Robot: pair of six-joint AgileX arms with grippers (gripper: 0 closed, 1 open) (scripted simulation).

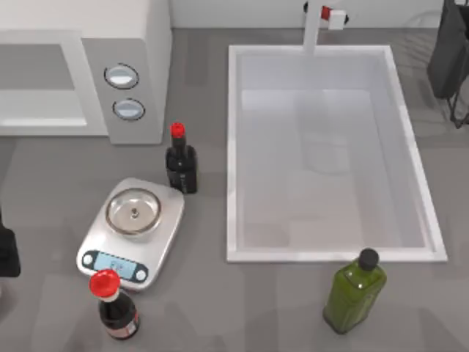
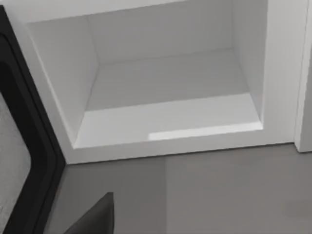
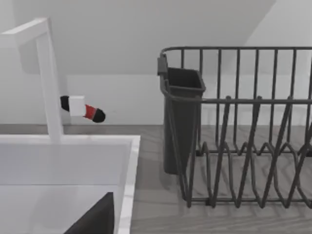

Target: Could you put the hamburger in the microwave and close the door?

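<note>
left wrist view looks straight into the microwave (image 2: pixel 161 92): grey cavity bare, door (image 2: pixel 22 161) swung open along one edge of that view, dark frame and speckled window showing. in the top view the microwave (image 1: pixel 139 51) sits at the table's far left corner, two dials facing the table. i can't find the hamburger anywhere, not in the cavity, not on the table around the kitchen scale (image 1: pixel 132 233), the two red-capped dark bottles (image 1: pixel 181 163) (image 1: pixel 116 306) or the green bottle (image 1: pixel 354 291), and the sink (image 1: pixel 234 147) looks bare too. so where it is: cannot tell.

left arm is just in front of the microwave opening. a dark wedge at the edge of its wrist view is likely part of the claw, but i can't tell if it's released, clenched or carrying anything. right arm is parked at the far right by the dish rack (image 3: pixel 243 126) and faucet (image 3: pixel 48 83); claw state unknown there too.

risks, as i judge them:
- shutting the door on an empty cavity if the hamburger isn't confirmed inside first.
- left arm this near the open door could clip its frame on any sideways move.
- the near bottle by the dials could get knocked on a sweep back.
</note>
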